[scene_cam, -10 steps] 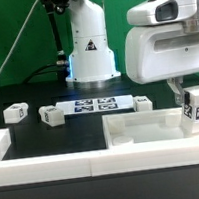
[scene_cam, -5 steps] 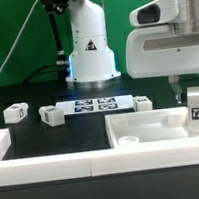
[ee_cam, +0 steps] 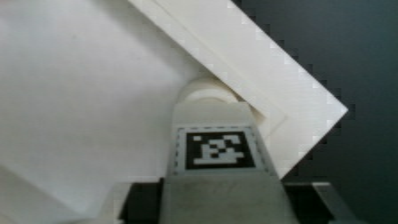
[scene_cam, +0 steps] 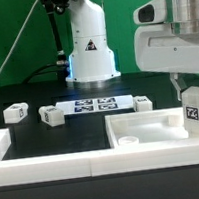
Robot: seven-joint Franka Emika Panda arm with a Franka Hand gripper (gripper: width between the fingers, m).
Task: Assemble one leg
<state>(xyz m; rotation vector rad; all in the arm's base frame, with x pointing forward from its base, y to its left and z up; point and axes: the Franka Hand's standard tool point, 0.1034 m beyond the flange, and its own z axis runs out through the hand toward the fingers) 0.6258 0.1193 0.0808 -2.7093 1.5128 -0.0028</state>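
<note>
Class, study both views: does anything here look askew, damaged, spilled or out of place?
Nothing stands out. The gripper holds the leg roughly upright over a corner of the tabletop piece; three other legs lie loose on the table near the marker board, as unassembled parts would.

white leg with black-and-white tag, black table.
</note>
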